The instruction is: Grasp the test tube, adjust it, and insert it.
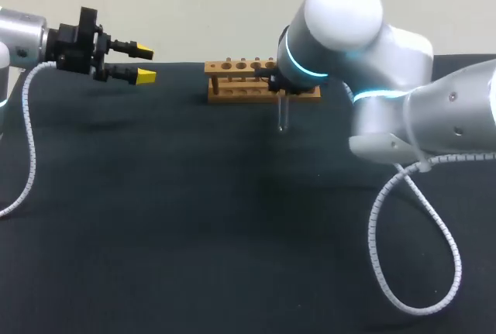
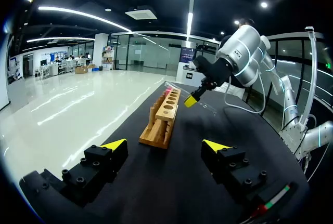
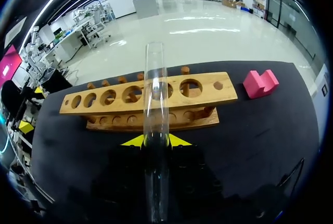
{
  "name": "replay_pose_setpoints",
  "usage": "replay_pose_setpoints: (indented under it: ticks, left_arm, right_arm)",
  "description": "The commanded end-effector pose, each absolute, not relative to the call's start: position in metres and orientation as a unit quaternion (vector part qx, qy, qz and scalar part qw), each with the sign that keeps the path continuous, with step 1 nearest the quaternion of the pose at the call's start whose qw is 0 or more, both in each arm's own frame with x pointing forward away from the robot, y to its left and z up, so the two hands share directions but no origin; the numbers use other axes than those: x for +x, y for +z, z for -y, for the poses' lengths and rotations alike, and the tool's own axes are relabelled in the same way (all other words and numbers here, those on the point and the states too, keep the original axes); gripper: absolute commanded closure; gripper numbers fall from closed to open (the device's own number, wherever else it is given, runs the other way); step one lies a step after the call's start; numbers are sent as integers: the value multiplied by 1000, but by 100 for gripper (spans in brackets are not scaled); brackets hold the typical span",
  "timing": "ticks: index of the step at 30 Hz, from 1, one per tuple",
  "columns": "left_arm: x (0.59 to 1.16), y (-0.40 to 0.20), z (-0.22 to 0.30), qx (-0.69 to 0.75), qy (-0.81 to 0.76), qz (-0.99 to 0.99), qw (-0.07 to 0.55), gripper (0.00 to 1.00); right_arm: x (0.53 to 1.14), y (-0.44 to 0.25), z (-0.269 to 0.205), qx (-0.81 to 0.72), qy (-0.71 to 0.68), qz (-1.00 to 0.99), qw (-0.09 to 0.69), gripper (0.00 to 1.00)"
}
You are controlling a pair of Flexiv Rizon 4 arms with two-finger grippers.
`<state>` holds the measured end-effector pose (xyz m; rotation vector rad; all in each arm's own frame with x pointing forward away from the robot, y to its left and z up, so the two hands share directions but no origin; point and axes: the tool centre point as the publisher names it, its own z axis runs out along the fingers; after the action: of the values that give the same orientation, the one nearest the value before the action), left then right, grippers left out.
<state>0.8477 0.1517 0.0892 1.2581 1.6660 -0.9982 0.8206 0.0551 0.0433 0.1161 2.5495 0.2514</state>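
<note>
A clear glass test tube (image 3: 156, 115) stands between the yellow fingertips of my right gripper (image 3: 155, 141), which is shut on it. In the head view the tube (image 1: 283, 115) hangs upright below the right gripper (image 1: 280, 91), just in front of the wooden rack's (image 1: 232, 90) right half. The rack (image 3: 119, 96) has a row of several holes and lies straight ahead of the tube. My left gripper (image 1: 136, 65) is held open above the table's far left, pointing at the rack (image 2: 162, 115). Its own view shows the left gripper (image 2: 165, 145) with nothing between its fingers.
A pink block (image 3: 260, 83) lies on the black table cloth (image 1: 194, 210) beyond the rack's far end, as the right wrist view shows. My right arm's big white wrist (image 1: 341, 20) covers the rack's right end in the head view.
</note>
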Motion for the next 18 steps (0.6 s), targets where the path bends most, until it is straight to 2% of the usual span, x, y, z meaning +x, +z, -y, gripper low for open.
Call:
replay_pose_setpoints:
  ticks: [1,18]
  left_arm:
    - [847,88,-152,498,-395,-658,403,0]
    - [847,88,-152,498,-395,-658,403,0]
  right_arm:
    - [822,41,-56,41,97,-960,261,100]
    - [820,35,-55,47,103,-962,247,100]
